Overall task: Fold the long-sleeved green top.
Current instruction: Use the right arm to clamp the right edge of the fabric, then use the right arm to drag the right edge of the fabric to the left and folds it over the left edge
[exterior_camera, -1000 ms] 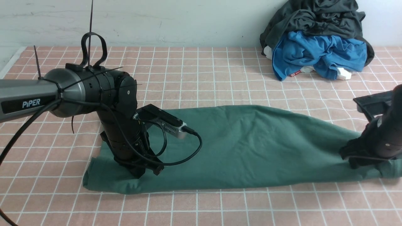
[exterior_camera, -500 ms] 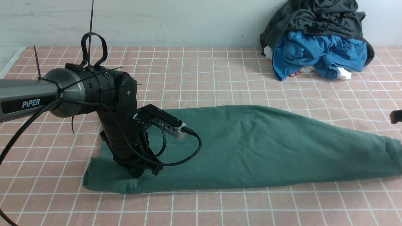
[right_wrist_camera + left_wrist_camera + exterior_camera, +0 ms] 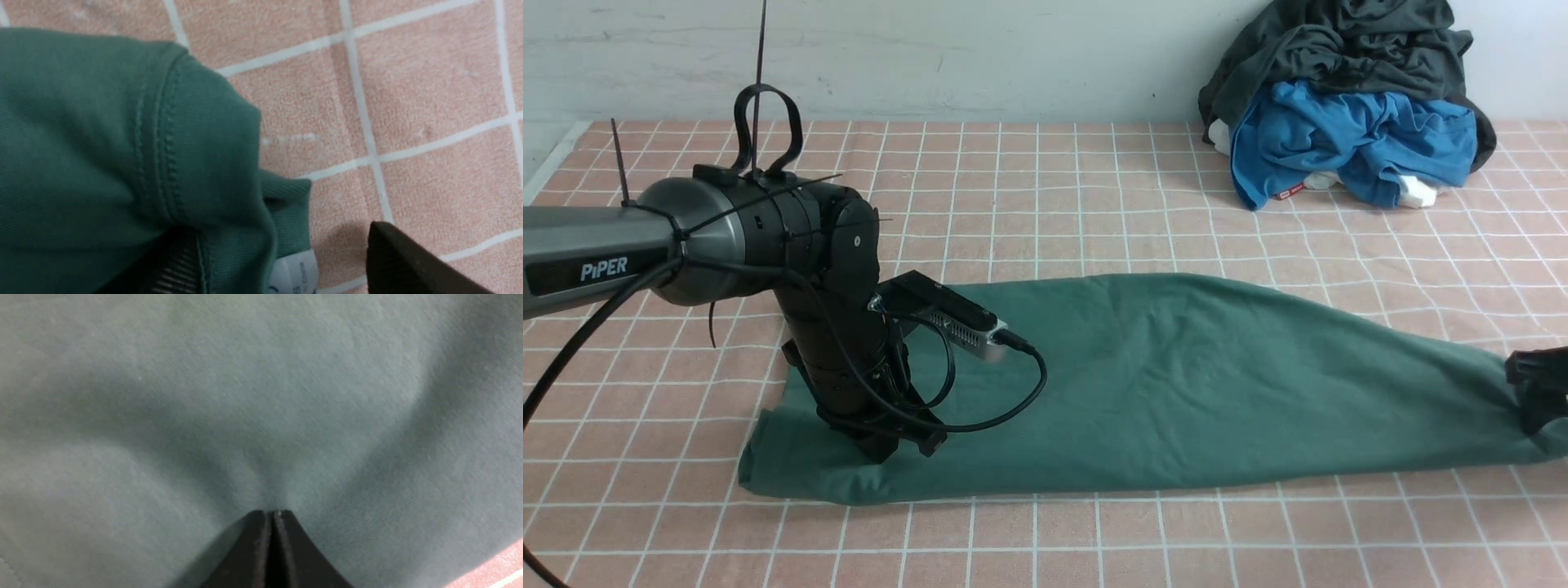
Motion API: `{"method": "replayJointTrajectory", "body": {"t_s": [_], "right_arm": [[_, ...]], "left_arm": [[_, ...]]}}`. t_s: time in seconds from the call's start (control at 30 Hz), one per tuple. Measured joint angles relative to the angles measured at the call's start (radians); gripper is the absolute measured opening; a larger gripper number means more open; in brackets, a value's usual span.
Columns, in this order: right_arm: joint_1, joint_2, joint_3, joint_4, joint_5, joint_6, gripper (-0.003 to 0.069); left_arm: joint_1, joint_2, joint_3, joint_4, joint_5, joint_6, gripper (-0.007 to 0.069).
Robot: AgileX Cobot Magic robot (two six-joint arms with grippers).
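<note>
Well, I see the green long-sleeved top [image 3: 1192, 384] lying flat as one long band across the pink checked table cover [image 3: 1045, 204]; it runs from the near left, under my left arm, to the right edge of the front view, where it becomes narrow.

The left gripper [image 3: 894, 441] stands almost upright on the left end of the top, close to its near edge; in the left wrist view its two fingers [image 3: 255, 555] are pressed together, tip on the cloth, and soft creases run toward them. Whether a pinch of fabric is caught between them I cannot tell.

The right gripper [image 3: 1534, 390] sits low at the narrow right end and only a dark part of it shows in the front view. In the right wrist view its jaws are spread wide: one finger [image 3: 408, 265] is over the bare cover, and the other is half hidden under the green edge. Between them lies a ribbed band [image 3: 286, 212] with a white label [image 3: 292, 273], not clamped.

Far behind on the right, against the wall, a blue garment [image 3: 1347, 139] lies under a dark grey garment [image 3: 1339, 45], well apart from the top.
</note>
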Motion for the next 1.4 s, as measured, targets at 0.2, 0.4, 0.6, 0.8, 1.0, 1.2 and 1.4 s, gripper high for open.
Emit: {"method": "replayJointTrajectory", "body": {"t_s": [0.2, 0.4, 0.6, 0.8, 1.0, 1.2, 1.4], "right_arm": [[0.000, 0.001, -0.003, 0.033, -0.002, -0.036, 0.0499], [0.000, 0.003, -0.003, 0.113, -0.010, -0.139, 0.0368], [-0.001, 0.005, -0.003, 0.179, -0.011, -0.214, 0.0144], [-0.001, -0.044, -0.012, 0.132, 0.032, -0.229, 0.0042], [0.001, -0.215, -0.081, 0.052, 0.114, -0.188, 0.0042], [0.085, -0.399, -0.212, 0.106, 0.194, -0.233, 0.0042], [0.335, -0.417, -0.398, 0.202, 0.280, -0.295, 0.0042]], "left_arm": [[0.000, 0.000, 0.000, 0.000, -0.001, 0.004, -0.0003], [0.000, 0.000, 0.000, 0.002, -0.002, 0.006, -0.0003], [0.000, -0.002, 0.000, 0.003, -0.002, 0.007, -0.0003], [0.000, -0.069, 0.000, 0.015, 0.009, 0.007, -0.0003], [0.000, -0.270, 0.001, 0.038, 0.059, -0.019, -0.0003], [0.000, -0.555, 0.002, 0.038, 0.085, -0.068, -0.0003], [0.000, -0.819, 0.002, 0.037, 0.108, -0.089, -0.0003]]}}
